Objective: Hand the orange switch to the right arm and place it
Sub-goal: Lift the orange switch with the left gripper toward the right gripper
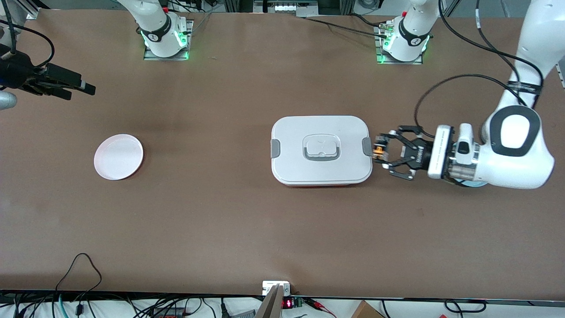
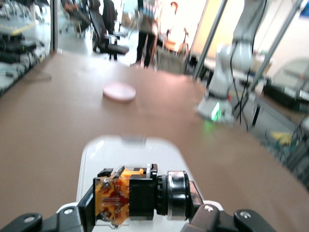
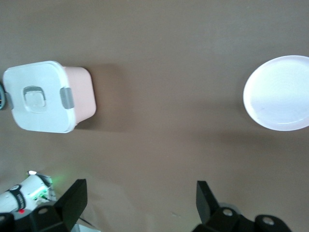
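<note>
My left gripper (image 1: 382, 152) is shut on the orange switch (image 1: 378, 152) and holds it level, well above the table at the end of the white lidded box (image 1: 321, 150) that faces the left arm's end. In the left wrist view the orange switch (image 2: 129, 195), with its orange body and black and silver button, sits clamped across my left gripper (image 2: 142, 204). My right gripper (image 1: 83, 91) is open and empty, up in the air over the table's right-arm end. In the right wrist view its fingers (image 3: 72, 203) stand wide apart around my right gripper's (image 3: 140, 188) empty gap.
A small white plate (image 1: 118, 157) lies toward the right arm's end and also shows in the right wrist view (image 3: 280, 94) and the left wrist view (image 2: 119, 92). The box (image 3: 46, 96) has a pink base. Cables hang along the table's near edge.
</note>
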Controlling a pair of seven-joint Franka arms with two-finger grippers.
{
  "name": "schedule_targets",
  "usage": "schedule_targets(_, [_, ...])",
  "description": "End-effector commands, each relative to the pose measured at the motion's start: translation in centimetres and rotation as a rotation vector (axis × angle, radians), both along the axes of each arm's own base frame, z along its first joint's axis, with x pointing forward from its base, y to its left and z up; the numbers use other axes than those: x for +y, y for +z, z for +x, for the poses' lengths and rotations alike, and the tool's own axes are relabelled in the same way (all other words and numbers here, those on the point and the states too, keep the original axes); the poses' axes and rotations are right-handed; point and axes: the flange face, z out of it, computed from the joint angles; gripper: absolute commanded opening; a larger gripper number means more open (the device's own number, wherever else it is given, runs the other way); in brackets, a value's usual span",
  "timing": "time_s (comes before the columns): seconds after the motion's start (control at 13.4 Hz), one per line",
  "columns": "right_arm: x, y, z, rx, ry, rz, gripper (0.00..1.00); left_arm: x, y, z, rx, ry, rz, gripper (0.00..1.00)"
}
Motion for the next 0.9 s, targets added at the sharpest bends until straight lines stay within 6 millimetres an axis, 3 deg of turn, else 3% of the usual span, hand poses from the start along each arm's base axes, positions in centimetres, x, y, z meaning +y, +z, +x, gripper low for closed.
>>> schedule_targets(0.0, [1.7,-0.4,0.2,0.033,0.025,0.146,1.00,-8.3,2.5,0.0,0.108,0.104,-0.138,0.00])
schedule_targets(0.15, [3.0,-1.5,1.2,0.057,0.022,0.252,1.00,-14.9,3.3,-1.2,0.146,0.153,-0.205,0.00])
schedule_targets(0.3, [4.1,-3.0,2.2,0.102,0.018,0.376,1.00,-21.9,5.5,-2.7,0.182,0.261,-0.279,0.00])
schedule_targets(0.45, [5.2,-4.4,2.8,0.195,0.017,0.559,1.00,-27.9,6.3,-5.2,0.232,0.331,-0.307,0.00])
schedule_targets(0.6, [6.1,-6.2,3.7,0.238,0.006,0.651,1.00,-31.3,7.5,-6.8,0.240,0.402,-0.312,0.00])
schedule_targets(0.82, [7.4,-8.7,3.5,0.296,-0.062,0.810,1.00,-34.3,8.5,-8.7,0.225,0.431,-0.302,0.00])
